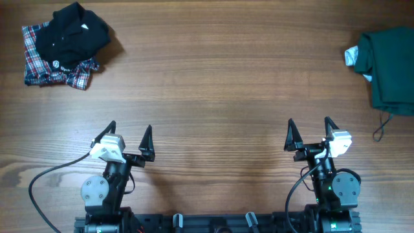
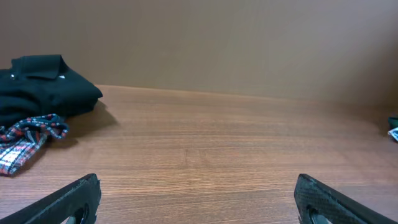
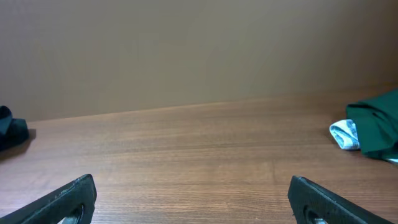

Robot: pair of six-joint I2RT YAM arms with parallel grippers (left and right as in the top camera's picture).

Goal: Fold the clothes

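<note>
The clothes (image 1: 390,68), a dark green garment with a thin cord (image 1: 381,128) trailing from it, lie bunched at the table's far right edge; their corner shows at the right of the right wrist view (image 3: 378,127). My left gripper (image 1: 130,138) rests open near the front left, nothing between its fingers (image 2: 68,200). My right gripper (image 1: 311,134) stands open near the front right, well short of the green garment, with only bare wood between its fingers (image 3: 65,199).
A black shirt (image 1: 70,33) lies on a red-blue plaid shirt (image 1: 37,63) at the back left, seen too in the left wrist view (image 2: 43,90). A small pale blue-white cloth (image 1: 352,56) pokes from under the green garment's left side (image 3: 344,134).
</note>
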